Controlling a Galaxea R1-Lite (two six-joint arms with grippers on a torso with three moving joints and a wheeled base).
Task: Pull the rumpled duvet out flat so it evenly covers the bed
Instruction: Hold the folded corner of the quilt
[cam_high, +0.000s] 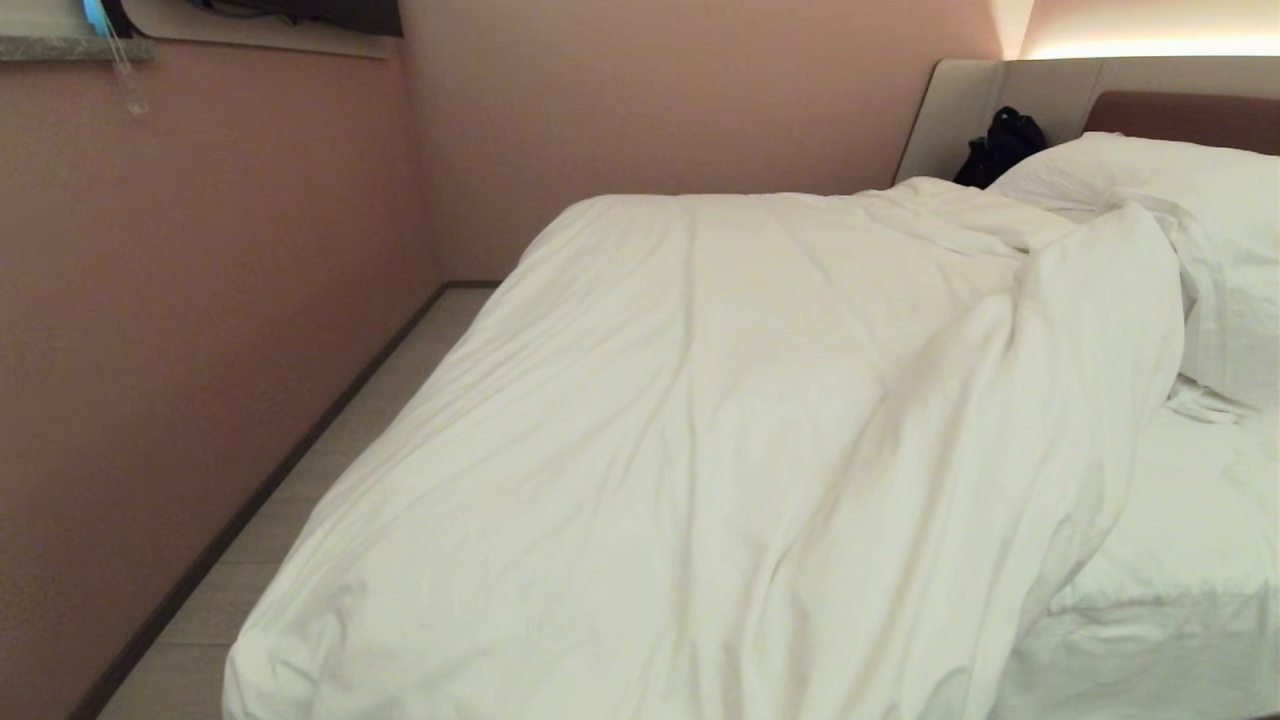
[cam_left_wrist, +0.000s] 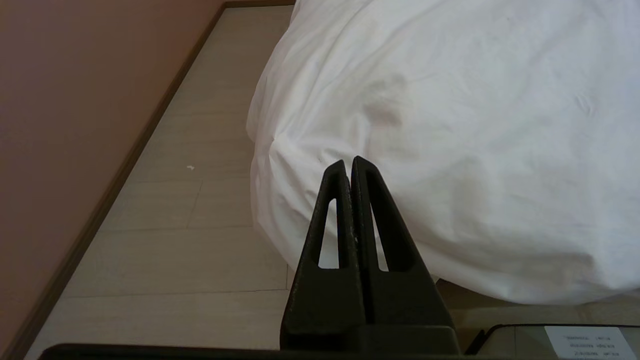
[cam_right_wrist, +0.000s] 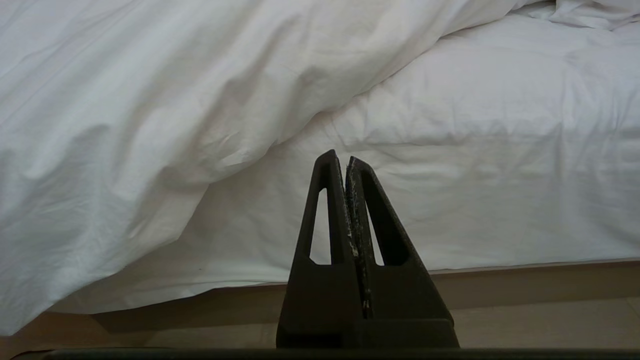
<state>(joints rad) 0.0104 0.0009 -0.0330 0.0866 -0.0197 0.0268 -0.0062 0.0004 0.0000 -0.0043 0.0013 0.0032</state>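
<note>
The bed (cam_high: 1170, 610) fills most of the head view, running from the near edge back to a brown padded headboard (cam_high: 1190, 118) set in a beige surround at the far right. A pinkish wall (cam_high: 200, 300) runs along the bed's left side, with a strip of pale floor (cam_high: 330, 470) between wall and bed. The duvet (cam_high: 700, 430) lies bunched over the left and middle of the bed, wrinkled, with a thick fold running diagonally from the pillows toward the near edge; its left side hangs over the mattress edge toward the floor. To the right of that fold the white sheet (cam_high: 1200, 560) of the mattress lies uncovered. A plump white pillow (cam_high: 1150, 180) rests at the head of the bed, partly overlapped by the duvet's upper edge. A small dark object (cam_high: 1000, 145) sits against the surround just left of the pillow; what it is cannot be told. Neither arm shows in the head view. In the left wrist view the left gripper (cam_left_wrist: 349, 162) is closed with its fingers pressed together, holding nothing, pointing at the hanging corner of the duvet above the floor. In the right wrist view the right gripper (cam_right_wrist: 340, 157) is likewise closed and empty, facing the bare sheeted side of the mattress just beside the duvet's draped edge, with the beige base (cam_right_wrist: 525, 282) below.
</note>
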